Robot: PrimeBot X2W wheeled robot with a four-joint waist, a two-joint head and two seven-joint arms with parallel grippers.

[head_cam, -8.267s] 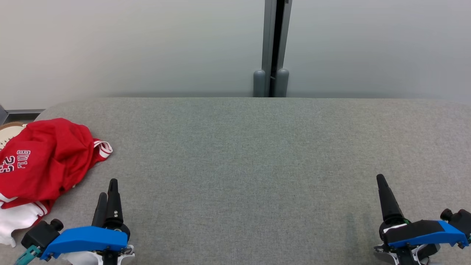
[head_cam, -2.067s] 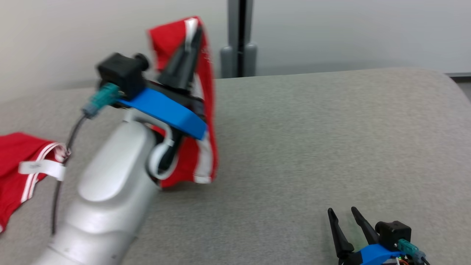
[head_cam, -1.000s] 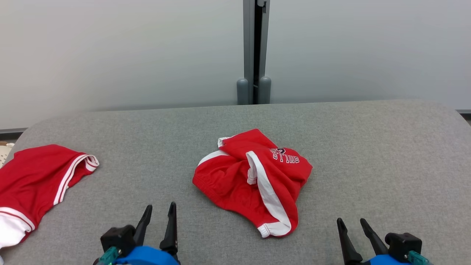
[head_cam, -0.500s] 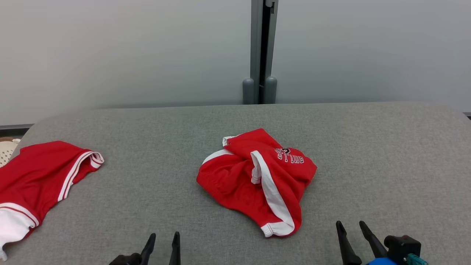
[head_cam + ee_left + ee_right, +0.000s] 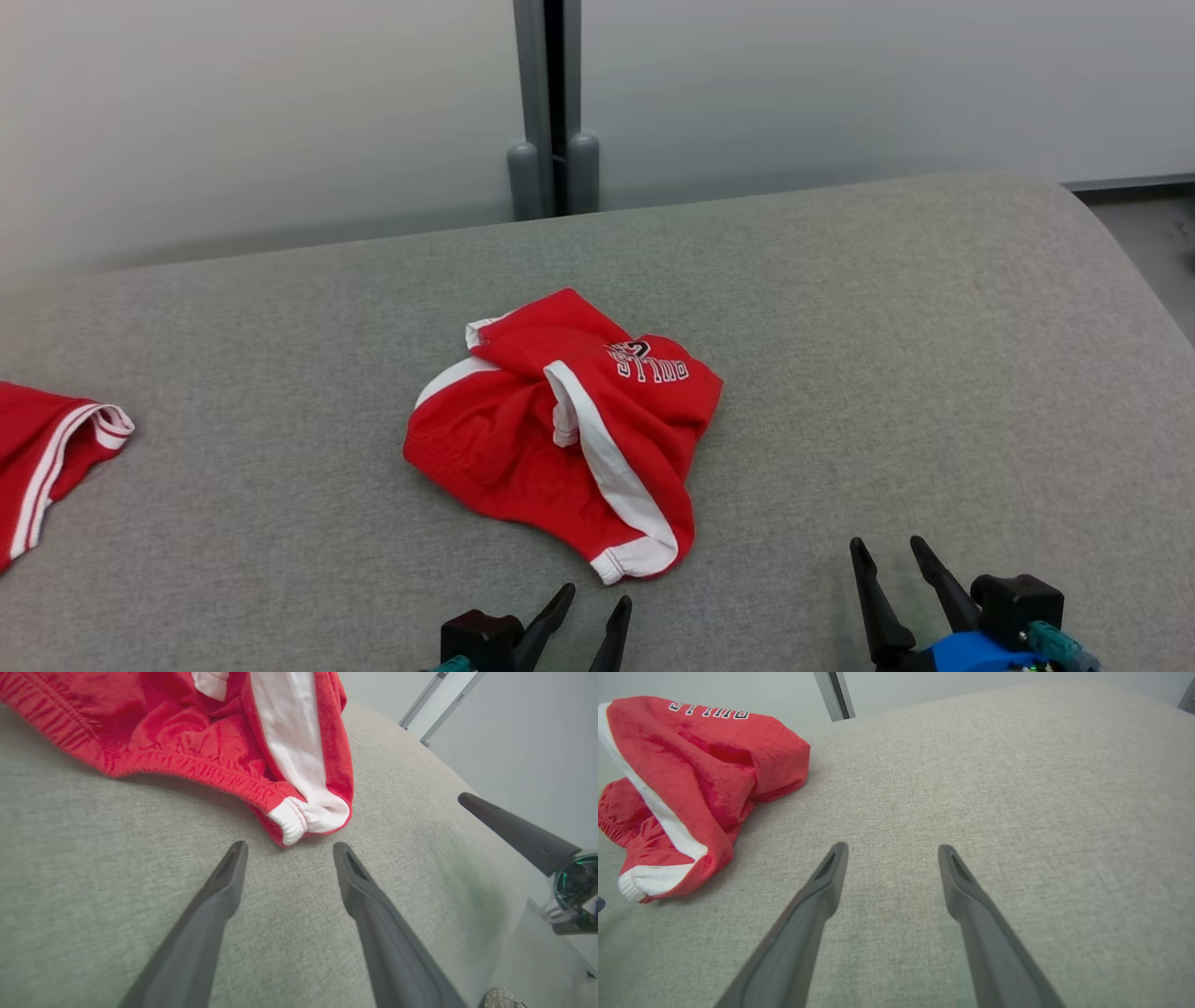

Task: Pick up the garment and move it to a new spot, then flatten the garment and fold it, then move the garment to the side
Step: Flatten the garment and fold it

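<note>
So here's the deal: the garment [image 5: 560, 429], a pair of red shorts with white side stripes, is lying crumpled in a heap near the middle of the grey table [image 5: 887, 327], not held by anything. The left pincer [image 5: 596, 597] sits at the bottom edge of the head view with its two dark fingers spread apart and nothing between them. From it, the heap is at roughly 12 o'clock, a touch toward 11. In the left wrist view the white-banded corner [image 5: 308, 816] of the shorts is right at 12 o'clock, just beyond the fingertips, with a thin strip of bare table between, so close but not touching as far as I can see. The right pincer [image 5: 887, 546] is low on the right side of the head view, fingers likewise spread wide and empty, hovering over plain table. For that one the heap is off at about 10 o'clock and clearly apart. The side facing it has the dark lettering [image 5: 710, 711] along the top fold, too skewed for me to read properly. One finger of the right pincer pokes into the left wrist view at about 3 o'clock. A second red piece [image 5: 47, 457] with white trim is way over at 9 o'clock on the table's left edge, well apart from the heap. Behind the table, around 12 o'clock, a grey post [image 5: 546, 103] runs up a pale wall [image 5: 233, 121].
</note>
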